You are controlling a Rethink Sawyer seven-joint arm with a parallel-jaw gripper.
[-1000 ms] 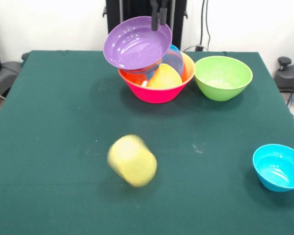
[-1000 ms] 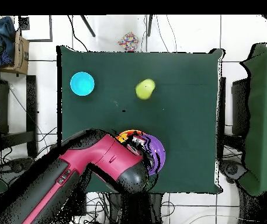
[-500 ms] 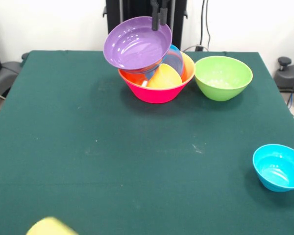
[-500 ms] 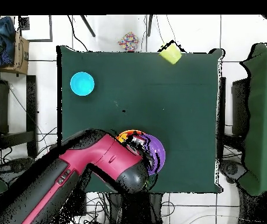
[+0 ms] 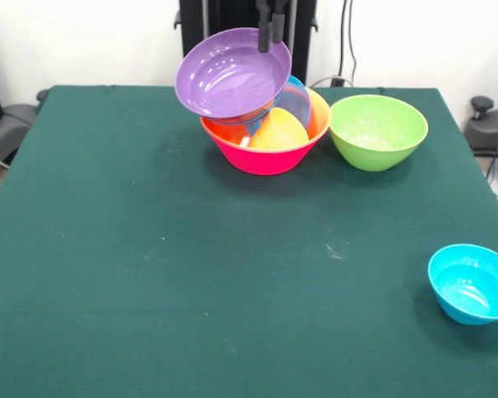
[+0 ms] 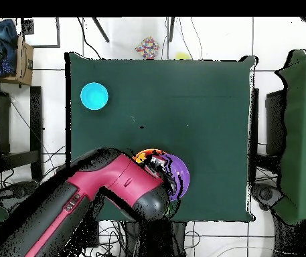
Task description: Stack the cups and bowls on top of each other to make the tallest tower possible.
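Bowls sit piled at the top middle of the front view, with a tilted purple bowl (image 5: 230,75) on a pink bowl (image 5: 264,156), the gripper (image 5: 270,33) fingers clamped on its far rim, a green bowl (image 5: 378,131) just right, and a blue bowl (image 5: 472,283) at lower right.

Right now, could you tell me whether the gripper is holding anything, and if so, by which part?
The gripper is shut on the purple bowl, pinching its far rim, with the bowl tilted over the tower.

Front camera facing robot; overhead straight down.
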